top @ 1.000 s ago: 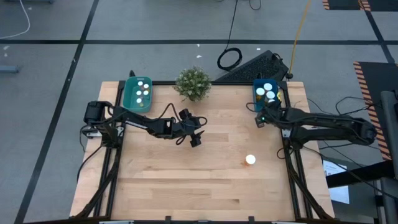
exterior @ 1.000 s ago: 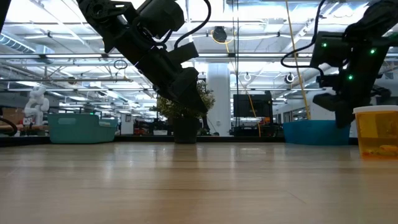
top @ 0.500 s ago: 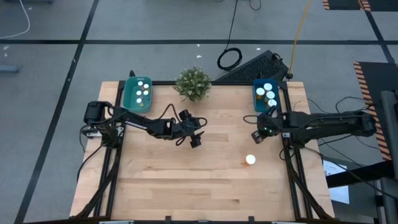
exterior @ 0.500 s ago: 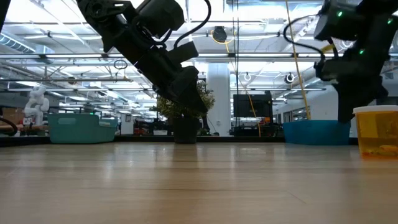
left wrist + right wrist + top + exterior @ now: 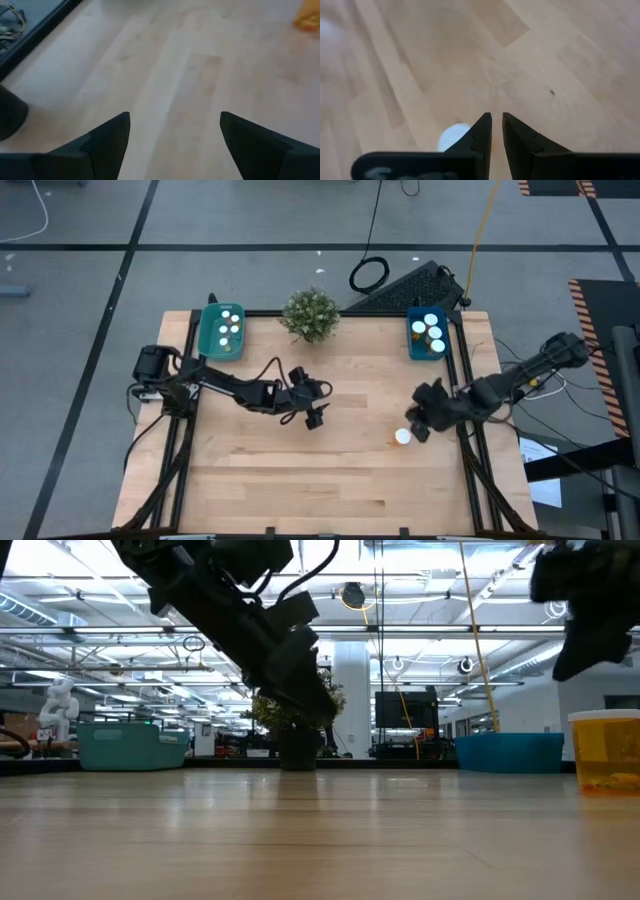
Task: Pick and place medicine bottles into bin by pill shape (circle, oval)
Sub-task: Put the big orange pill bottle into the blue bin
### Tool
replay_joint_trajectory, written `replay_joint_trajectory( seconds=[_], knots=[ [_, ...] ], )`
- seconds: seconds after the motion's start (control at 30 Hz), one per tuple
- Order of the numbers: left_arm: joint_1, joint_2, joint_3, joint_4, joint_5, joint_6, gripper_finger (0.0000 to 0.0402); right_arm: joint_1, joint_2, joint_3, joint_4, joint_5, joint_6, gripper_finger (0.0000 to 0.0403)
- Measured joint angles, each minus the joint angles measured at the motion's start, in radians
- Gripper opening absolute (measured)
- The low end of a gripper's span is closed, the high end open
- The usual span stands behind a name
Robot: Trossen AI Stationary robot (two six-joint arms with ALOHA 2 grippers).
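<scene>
A: Right gripper [image 5: 420,428] swung from the blue bin [image 5: 428,345] over beside the last bottle [image 5: 402,437], fingers nearly closed, empty.

B: Yeah, swinging like that could topple it. Left gripper [image 5: 314,420] hangs wide open, mid-table.

Upright white-capped orange bottle [image 5: 402,437] on table [image 5: 300,470].

Two dark six-joint arms

Left arm [image 5: 240,390] and right arm [image 5: 520,383]: matte black links, looped black cables, wedge-shaped black fingers [image 5: 107,140].
</scene>
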Motion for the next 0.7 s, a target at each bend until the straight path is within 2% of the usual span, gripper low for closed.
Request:
replay_joint_trajectory(
  seconds=[0.13,0.27,0.37,0.47,0.7],
  knots=[
    [-0.038,0.0,0.0,0.009,0.0,-0.027,0.031,0.136,0.0,0.002,-0.001,0.094,0.043,0.0038],
    [-0.08,0.0,0.0,0.037,-0.006,-0.065,0.031,0.224,0.0,0.002,0.006,0.147,0.109,0.004],
    [-0.11,0.0,0.0,0.064,-0.028,-0.084,0.031,0.284,0.0,0.001,0.057,0.203,0.074,0.0054],
    [-0.129,0.0,0.0,0.093,-0.05,-0.095,0.031,0.324,0.0,-0.009,0.114,0.249,0.045,0.0084],
    [-0.14,0.0,0.0,0.163,-0.08,-0.102,0.031,0.338,0.0,-0.009,0.131,0.249,-0.05,0.0185]
  ],
)
